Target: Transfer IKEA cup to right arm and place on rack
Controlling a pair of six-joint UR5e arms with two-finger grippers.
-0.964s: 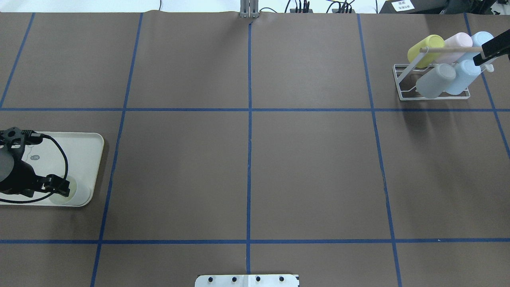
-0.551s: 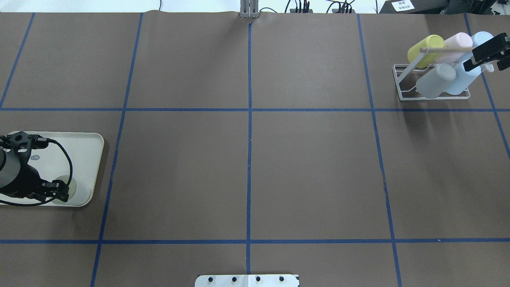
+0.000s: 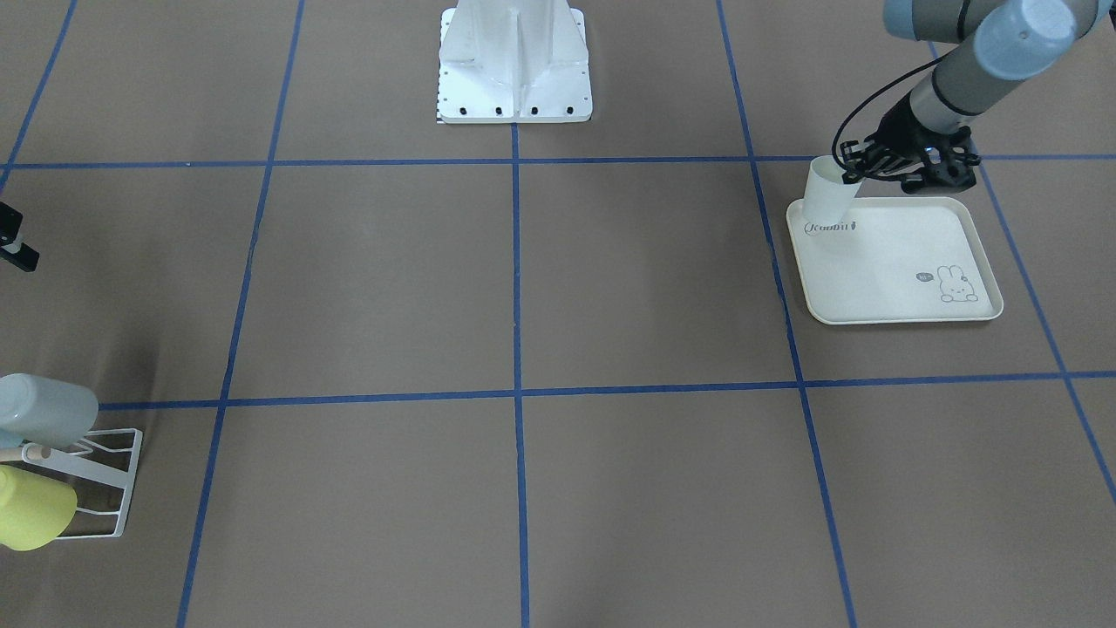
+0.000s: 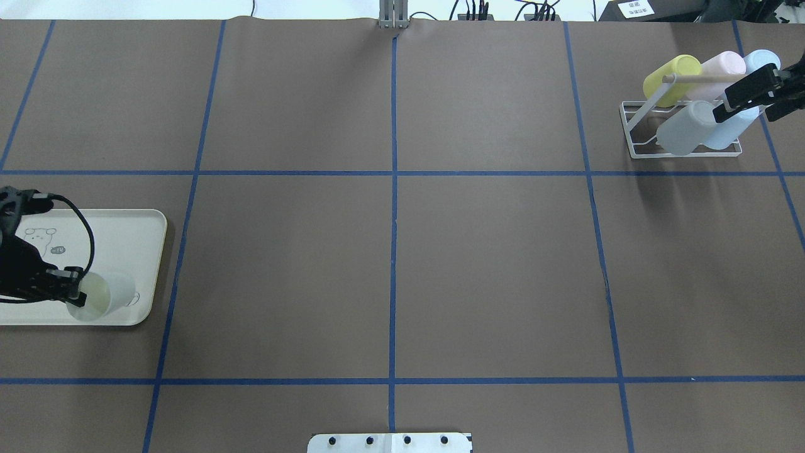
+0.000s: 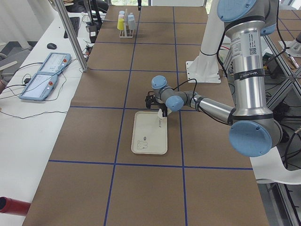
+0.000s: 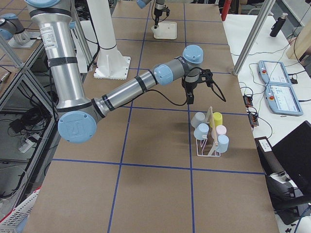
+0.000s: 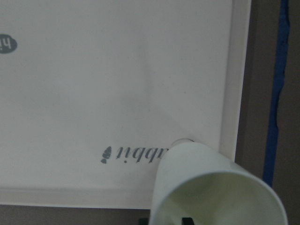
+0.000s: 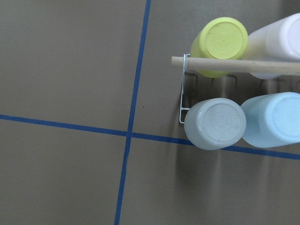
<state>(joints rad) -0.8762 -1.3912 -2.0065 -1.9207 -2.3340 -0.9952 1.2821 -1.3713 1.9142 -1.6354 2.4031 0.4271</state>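
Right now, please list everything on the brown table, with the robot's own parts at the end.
white cup: one, white, tilted over the tray's corner
tray: one, cream with rabbit print, table's left side
rack: one, white wire with wooden rod, far right
racked cups: five: yellow cup, pink cup, grey cup, two light blue cups
table: one, brown, blue tape grid
left end effector: one, black, shut on the white cup's rim
right end effector: one, black, open, above the rack
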